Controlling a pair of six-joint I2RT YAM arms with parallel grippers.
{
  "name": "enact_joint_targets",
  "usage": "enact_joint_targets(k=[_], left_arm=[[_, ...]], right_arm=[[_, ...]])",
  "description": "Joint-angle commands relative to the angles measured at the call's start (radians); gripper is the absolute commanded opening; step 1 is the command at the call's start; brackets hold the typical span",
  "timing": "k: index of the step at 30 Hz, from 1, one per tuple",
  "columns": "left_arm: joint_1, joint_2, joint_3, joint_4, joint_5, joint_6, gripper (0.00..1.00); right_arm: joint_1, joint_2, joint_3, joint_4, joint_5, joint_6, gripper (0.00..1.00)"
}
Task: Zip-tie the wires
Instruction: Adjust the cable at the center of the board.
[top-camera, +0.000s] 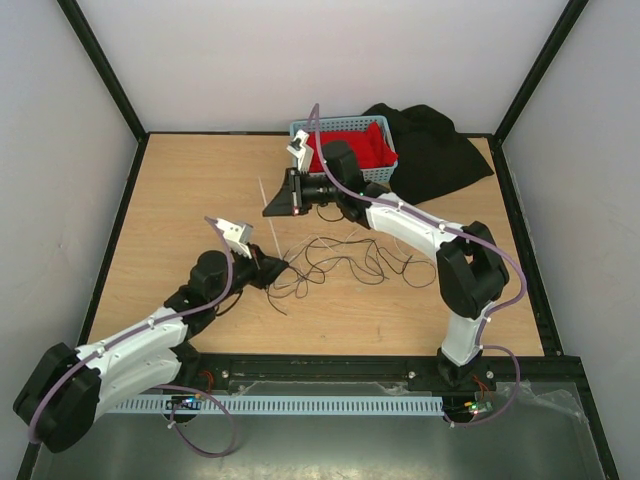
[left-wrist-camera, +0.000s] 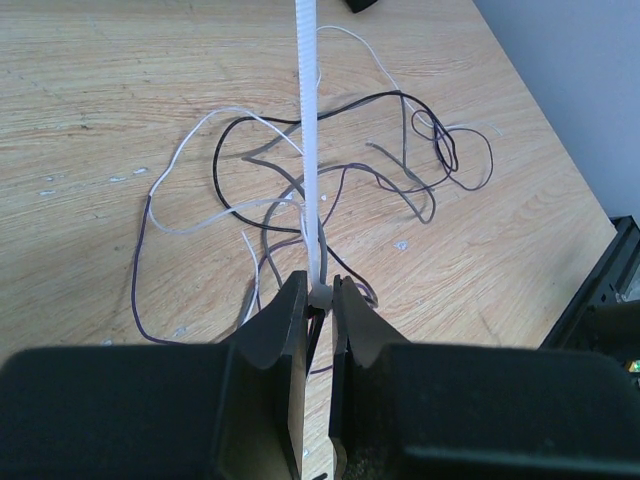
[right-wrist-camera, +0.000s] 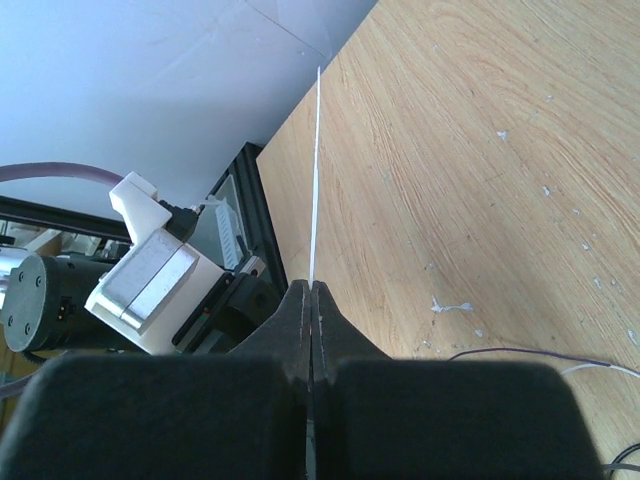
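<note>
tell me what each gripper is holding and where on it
Both hold the white zip tie: the left gripper pinches its head end, by the wires; the right gripper is shut on the strap farther along, tail poking out past it.

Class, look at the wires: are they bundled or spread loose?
Mostly spread loose. The wires sprawl in wide separate loops across the table; the zip tie has drawn them together only at the left gripper.
</note>
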Motion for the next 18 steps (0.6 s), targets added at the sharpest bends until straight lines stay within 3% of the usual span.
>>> enact_joint_targets(k=[1, 5, 7, 12, 15, 18], left_arm=[[-0.031, 0.036, -0.016, -0.235, 0.088, -0.01, 0.0], [-0.011, 0.007, 0.061, -0.361, 0.058, -0.01, 0.0], [0.008, -0.017, 0.109, -0.446, 0.048, 0.002, 0.0], [0.119, -0.049, 0.241, -0.691, 0.075, -0.005, 0.0], [0.155, -0.064, 0.303, -0.772, 0.09, 0.022, 0.0], [0.184, -0.063, 0.352, -0.832, 0.102, 0.041, 0.0]], right_arm=[[-0.049, -0.075, 0.073, 0.216, 0.025, 0.011, 0.0], [-0.098, -0.12, 0.01, 0.228, 0.008, 0.003, 0.2], [-0.125, -0.161, -0.041, 0.23, 0.016, -0.017, 0.43], [-0.201, -0.314, -0.211, 0.229, 0.085, -0.099, 0.77], [-0.234, -0.394, -0.324, 0.203, 0.143, -0.183, 0.92], [-0.236, -0.462, -0.421, 0.157, 0.196, -0.264, 0.99]])
